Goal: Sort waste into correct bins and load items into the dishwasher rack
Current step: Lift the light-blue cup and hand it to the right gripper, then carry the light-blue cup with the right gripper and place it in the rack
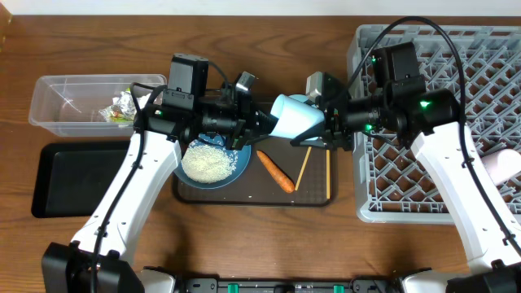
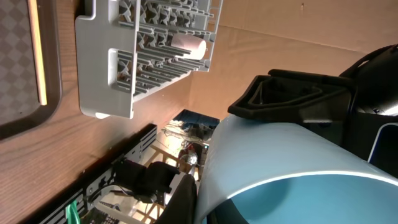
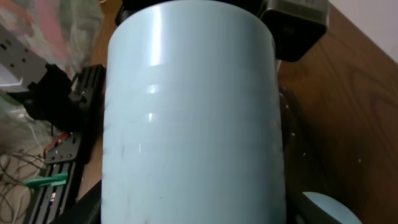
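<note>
The small light blue cup [image 1: 295, 116] hangs on its side above the dark brown serving tray [image 1: 244, 195], held between both arms. My left gripper [image 1: 262, 122] pinches its rim; in the left wrist view [image 2: 202, 208] one finger is outside and one inside the cup [image 2: 280, 155]. My right gripper [image 1: 327, 124] is closed round its body, and the cup [image 3: 193, 112] fills the right wrist view. A heap of white rice [image 1: 207, 161] lies in a blue dish [image 1: 242, 167]. An orange carrot [image 1: 275, 171] and chopsticks [image 1: 328, 172] lie on the serving tray.
The grey dishwasher rack [image 1: 440, 175] stands at the right, with a pinkish-white cup [image 1: 505, 167] in it. The clear tub [image 1: 57, 98] at the far left holds crumpled foil [image 1: 122, 106]. The black tray [image 1: 77, 175] lies in front of the tub.
</note>
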`<action>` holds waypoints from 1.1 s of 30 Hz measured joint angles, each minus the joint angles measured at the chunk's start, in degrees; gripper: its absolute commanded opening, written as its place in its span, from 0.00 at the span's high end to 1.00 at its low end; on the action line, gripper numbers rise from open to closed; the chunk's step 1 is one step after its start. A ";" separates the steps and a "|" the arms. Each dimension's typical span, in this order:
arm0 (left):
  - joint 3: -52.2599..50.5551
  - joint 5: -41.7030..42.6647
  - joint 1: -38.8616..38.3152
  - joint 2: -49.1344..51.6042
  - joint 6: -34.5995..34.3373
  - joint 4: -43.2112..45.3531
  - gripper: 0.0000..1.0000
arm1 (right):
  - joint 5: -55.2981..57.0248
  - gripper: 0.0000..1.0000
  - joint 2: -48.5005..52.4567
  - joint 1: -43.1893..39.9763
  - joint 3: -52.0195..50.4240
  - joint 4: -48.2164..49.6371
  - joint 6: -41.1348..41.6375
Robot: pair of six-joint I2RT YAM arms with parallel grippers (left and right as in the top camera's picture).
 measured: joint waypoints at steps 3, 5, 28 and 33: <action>0.00 -0.37 0.00 0.00 0.09 0.20 0.87 | 0.13 0.69 0.00 -0.39 0.00 -0.11 1.81; 0.00 -1.20 -0.02 0.00 0.17 0.33 0.88 | 0.31 0.68 0.00 -0.98 -0.02 -0.46 3.69; 0.13 -39.01 -0.09 -6.40 14.93 -16.35 0.88 | 41.03 0.82 -5.51 -37.62 3.13 -19.23 40.70; 0.13 -40.30 -0.09 -6.49 15.43 -16.70 0.88 | 45.83 0.82 -3.37 -45.29 3.54 -24.39 41.97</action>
